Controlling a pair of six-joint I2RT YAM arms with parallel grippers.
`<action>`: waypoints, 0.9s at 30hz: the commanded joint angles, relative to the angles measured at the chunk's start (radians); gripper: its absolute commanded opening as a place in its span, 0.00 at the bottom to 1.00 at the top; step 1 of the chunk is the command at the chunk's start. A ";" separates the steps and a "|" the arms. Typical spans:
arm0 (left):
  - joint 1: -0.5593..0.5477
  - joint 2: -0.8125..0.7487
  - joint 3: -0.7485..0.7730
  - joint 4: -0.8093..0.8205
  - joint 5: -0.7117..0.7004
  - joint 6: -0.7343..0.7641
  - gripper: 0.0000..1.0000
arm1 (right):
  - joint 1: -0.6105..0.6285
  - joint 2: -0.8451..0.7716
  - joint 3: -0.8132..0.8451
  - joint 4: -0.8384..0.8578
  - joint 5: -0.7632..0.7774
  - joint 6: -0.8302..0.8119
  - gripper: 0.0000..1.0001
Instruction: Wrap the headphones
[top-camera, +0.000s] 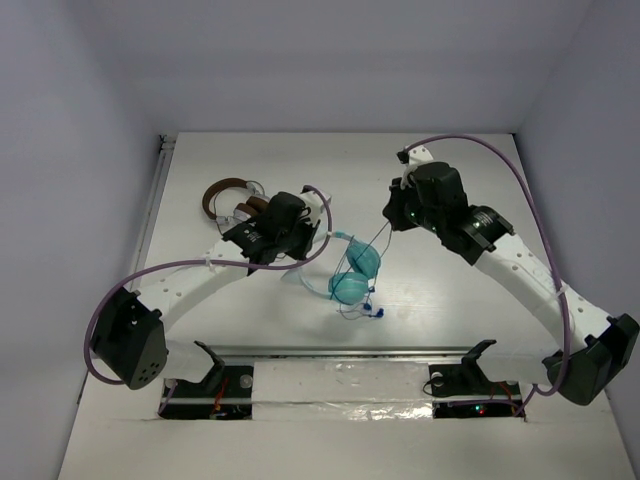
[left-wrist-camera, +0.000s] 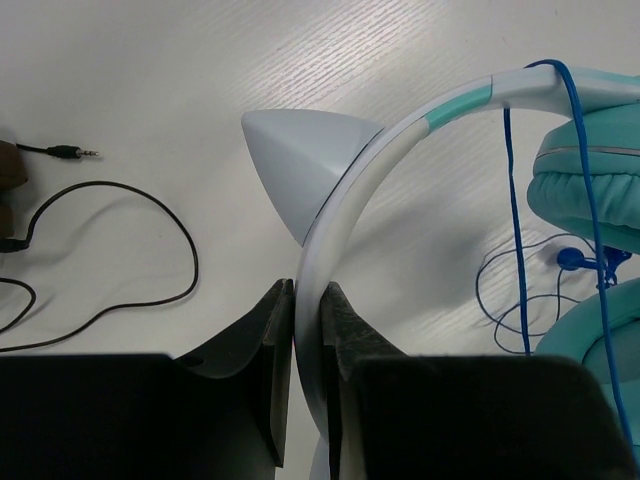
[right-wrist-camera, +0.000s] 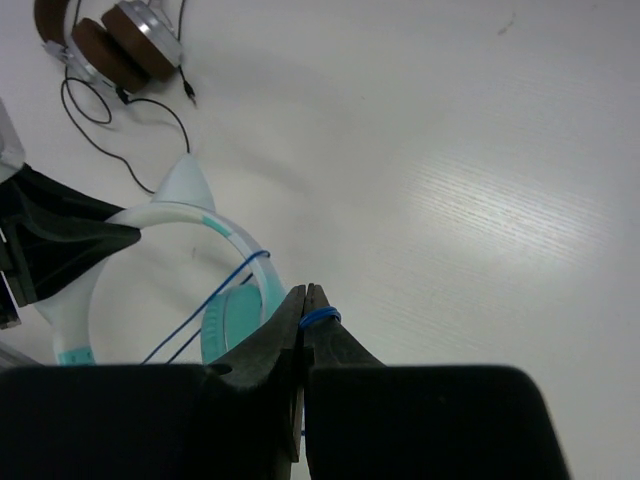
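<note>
Locate headphones (top-camera: 355, 272) mid-table between arms. Confirm left gripper (left-wrist-camera: 308, 300) clamped on headband (left-wrist-camera: 350, 190), right gripper (right-wrist-camera: 305, 300) pinching cable (right-wrist-camera: 320, 316). Hold headband steady; lead cable around it under light tension, laying turns side by side, clear of cat ear (left-wrist-camera: 295, 170).

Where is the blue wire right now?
The blue wire stretches, in the top view, from the teal headphones mid-table to the right gripper, whose jaws pinch it; loose loops lie beside them.
</note>
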 joint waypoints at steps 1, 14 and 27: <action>0.002 -0.012 0.013 0.027 -0.030 -0.006 0.00 | -0.006 -0.015 0.080 -0.059 0.078 0.018 0.00; -0.008 -0.018 0.019 0.018 -0.093 -0.008 0.00 | -0.006 -0.094 0.061 -0.123 -0.034 0.036 0.00; -0.069 -0.028 0.018 0.018 0.126 0.040 0.00 | -0.006 0.078 0.075 0.171 0.089 -0.036 0.00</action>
